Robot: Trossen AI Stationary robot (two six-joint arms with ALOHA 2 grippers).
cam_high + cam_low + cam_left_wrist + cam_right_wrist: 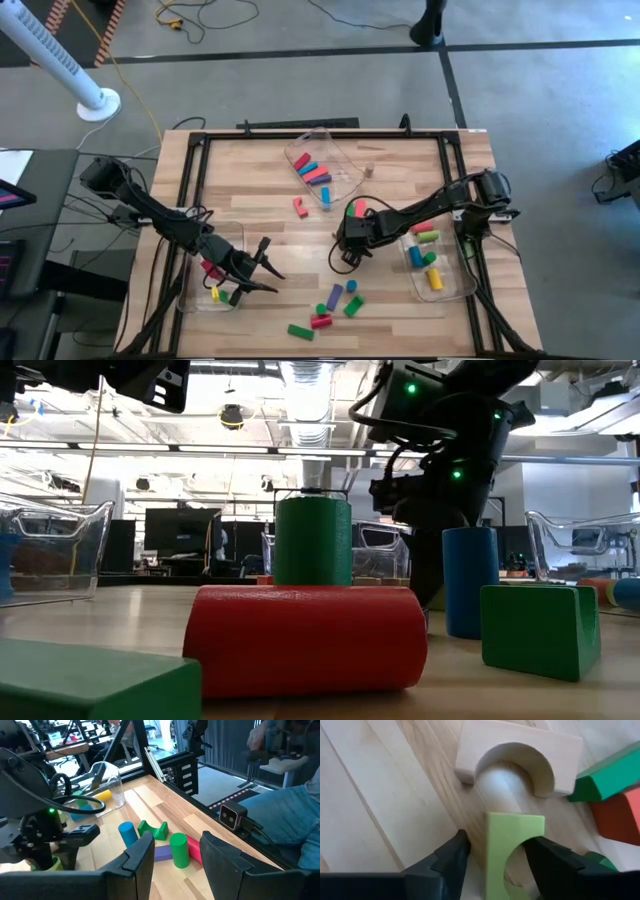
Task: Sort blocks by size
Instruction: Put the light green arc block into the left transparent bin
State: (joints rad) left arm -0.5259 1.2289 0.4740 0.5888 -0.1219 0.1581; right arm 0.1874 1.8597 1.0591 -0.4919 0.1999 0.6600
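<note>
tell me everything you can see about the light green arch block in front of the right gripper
The light green arch block is a flat-faced piece, matte like painted wood, with a half-round cutout in one long side. It lies flat on the wooden table, between the right gripper's two dark fingers, which stand spread either side of it; contact isn't clear. One short end points at a tan arch block just beyond it; whether they touch is unclear.

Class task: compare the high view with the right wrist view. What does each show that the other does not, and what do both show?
Only the high view shows the three clear bins, one at the far side, the left hand and the whole table.

Only the right wrist view shows a tan arch and a light green arch between the fingers.

Both show the right hand above wooden boards.
</note>
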